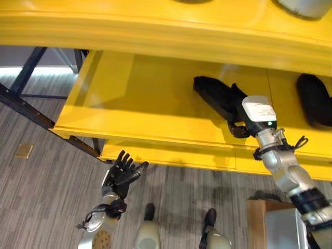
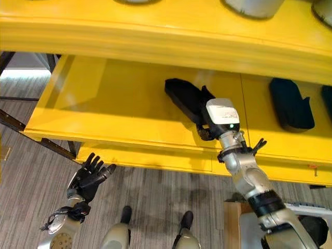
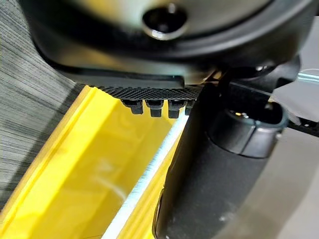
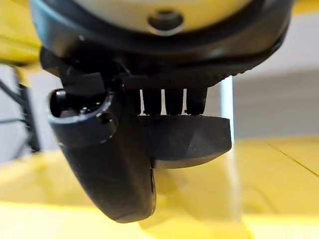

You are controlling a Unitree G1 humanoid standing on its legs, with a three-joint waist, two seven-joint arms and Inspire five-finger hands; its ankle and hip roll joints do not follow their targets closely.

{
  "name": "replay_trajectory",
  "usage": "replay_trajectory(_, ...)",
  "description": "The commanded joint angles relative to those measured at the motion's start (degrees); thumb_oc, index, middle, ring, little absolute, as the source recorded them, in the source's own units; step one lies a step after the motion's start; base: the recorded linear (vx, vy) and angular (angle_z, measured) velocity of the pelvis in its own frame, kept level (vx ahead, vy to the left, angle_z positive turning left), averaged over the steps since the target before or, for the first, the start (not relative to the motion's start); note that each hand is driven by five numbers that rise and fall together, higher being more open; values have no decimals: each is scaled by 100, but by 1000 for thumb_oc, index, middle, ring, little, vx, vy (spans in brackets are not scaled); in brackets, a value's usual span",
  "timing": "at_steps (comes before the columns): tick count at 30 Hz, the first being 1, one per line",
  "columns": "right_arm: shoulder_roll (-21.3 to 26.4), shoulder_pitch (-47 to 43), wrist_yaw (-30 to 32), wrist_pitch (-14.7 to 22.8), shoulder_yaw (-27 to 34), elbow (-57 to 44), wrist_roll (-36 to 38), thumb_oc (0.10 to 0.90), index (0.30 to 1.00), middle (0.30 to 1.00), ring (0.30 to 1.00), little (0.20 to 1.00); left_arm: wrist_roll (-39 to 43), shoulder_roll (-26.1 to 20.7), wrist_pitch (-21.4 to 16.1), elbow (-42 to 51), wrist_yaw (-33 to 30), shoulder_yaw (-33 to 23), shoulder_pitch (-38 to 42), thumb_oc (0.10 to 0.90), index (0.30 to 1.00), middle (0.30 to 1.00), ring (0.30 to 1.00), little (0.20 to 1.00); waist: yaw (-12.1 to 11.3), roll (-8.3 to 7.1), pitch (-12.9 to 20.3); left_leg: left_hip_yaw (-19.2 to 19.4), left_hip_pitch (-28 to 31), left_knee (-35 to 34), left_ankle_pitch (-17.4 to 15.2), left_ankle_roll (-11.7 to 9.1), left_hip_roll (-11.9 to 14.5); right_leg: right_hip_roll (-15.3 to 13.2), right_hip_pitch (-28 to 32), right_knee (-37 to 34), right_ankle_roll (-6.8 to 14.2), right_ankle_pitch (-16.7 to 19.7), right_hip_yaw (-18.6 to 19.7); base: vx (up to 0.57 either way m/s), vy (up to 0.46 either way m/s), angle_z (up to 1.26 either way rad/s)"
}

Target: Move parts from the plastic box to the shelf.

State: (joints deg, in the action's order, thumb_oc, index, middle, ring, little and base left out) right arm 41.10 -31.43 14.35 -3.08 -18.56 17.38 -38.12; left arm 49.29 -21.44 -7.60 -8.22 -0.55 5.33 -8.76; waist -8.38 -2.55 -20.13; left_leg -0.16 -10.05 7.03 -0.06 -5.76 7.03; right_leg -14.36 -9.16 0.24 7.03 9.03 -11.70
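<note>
Fingers of right hand [image 2: 206,124] wrap black part [image 2: 184,98] over yellow shelf [image 2: 104,98].

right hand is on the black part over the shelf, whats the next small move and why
Probably lower it a touch and open the fingers. The right hand is curled round the black part, which is held well in over the yellow shelf, apart from the other black part. The left hand hangs open below the shelf.

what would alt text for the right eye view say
The robot's right hand reaches onto a yellow shelf, holding a black part above it. Another black part lies farther right, and the left hand hangs open below the shelf.
</note>
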Motion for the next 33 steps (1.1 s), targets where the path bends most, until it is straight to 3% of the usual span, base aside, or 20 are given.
replay_trajectory(1, 374, -1197, 721, -82, 149, -221, 402, 400, 300, 300, 300, 300, 204, -262, -549, 745, 220, -9, -5, 900, 1000, 1000, 1000, 1000, -118, 95, 122, 114, -317, 189, 245, 79, 196, -240, 234, 888, 105, -470, -68, -51, 17, 2)
replay_trajectory(6, 336, -1607, 976, -180, 175, 280, 814, 400, 300, 300, 300, 300, 217, -324, -566, 730, 207, 49, 50, 900, 1000, 1000, 1000, 1000, -128, 156, 10, 89, -401, 194, 282, 72, 208, -225, 99, 979, 86, -491, -59, -24, 6, 2)
replay_trajectory(8, 103, -1706, 1208, -231, 291, 562, 1123, 400, 300, 300, 300, 300, 238, -310, -581, 731, 123, 79, 117, 900, 1000, 1000, 1000, 1000, -117, 200, -77, 65, -424, 206, 276, 84, 215, -210, 20, 1054, 70, -509, -35, -31, 0, 0)
replay_trajectory(33, -571, -2512, 1655, -261, 275, 1207, 1766, 400, 300, 300, 300, 300, 265, -420, -661, 735, 12, 145, 197, 900, 1000, 1000, 1000, 1000, -310, 268, -275, -118, -603, 228, 290, 125, 164, -272, -122, 1209, 69, -502, -196, -2, -1, 3)
